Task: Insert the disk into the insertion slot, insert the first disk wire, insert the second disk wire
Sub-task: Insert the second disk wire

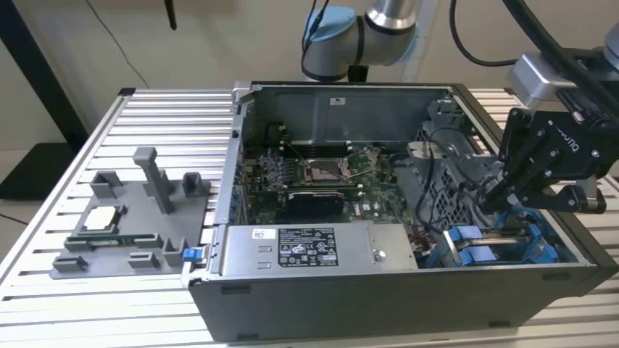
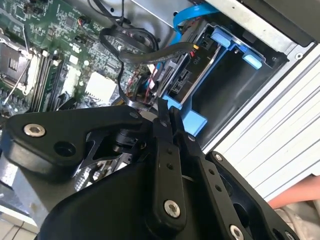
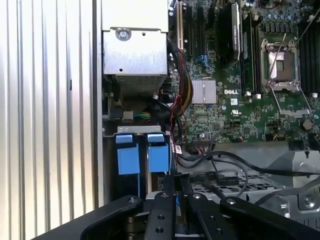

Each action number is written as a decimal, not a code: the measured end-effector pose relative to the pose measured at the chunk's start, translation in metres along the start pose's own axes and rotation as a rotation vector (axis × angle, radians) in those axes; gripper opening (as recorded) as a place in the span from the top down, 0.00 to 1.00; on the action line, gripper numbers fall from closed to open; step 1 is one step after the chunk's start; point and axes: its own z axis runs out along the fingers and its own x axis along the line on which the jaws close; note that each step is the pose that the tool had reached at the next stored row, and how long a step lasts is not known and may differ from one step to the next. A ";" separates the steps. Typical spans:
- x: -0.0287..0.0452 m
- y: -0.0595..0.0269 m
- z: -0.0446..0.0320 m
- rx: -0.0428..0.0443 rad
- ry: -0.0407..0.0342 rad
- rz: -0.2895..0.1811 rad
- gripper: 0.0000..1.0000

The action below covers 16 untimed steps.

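Note:
The insertion slot is the grey cage in the case's near corner on the exterior view's right. The disk's blue carrier sits inside it, its blue tabs facing out. In the second wrist view the disk stands on edge in the slot, dark connector side toward the motherboard. My gripper hangs just above the slot, shut, tips pressed together beside the disk's connector end. I see nothing between them. A black wire and a blue wire loop nearby.
The grey power supply lies along the case's front wall beside the slot. The green motherboard with its silver socket fills the case floor. A grey fixture with small parts stands on the slatted table at the exterior view's left.

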 end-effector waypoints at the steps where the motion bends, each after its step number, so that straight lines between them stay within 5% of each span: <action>1: 0.0002 0.0002 0.0009 0.0009 -0.0001 0.000 1.00; 16: 0.0010 0.0012 0.0057 0.0073 -0.0004 0.000 1.00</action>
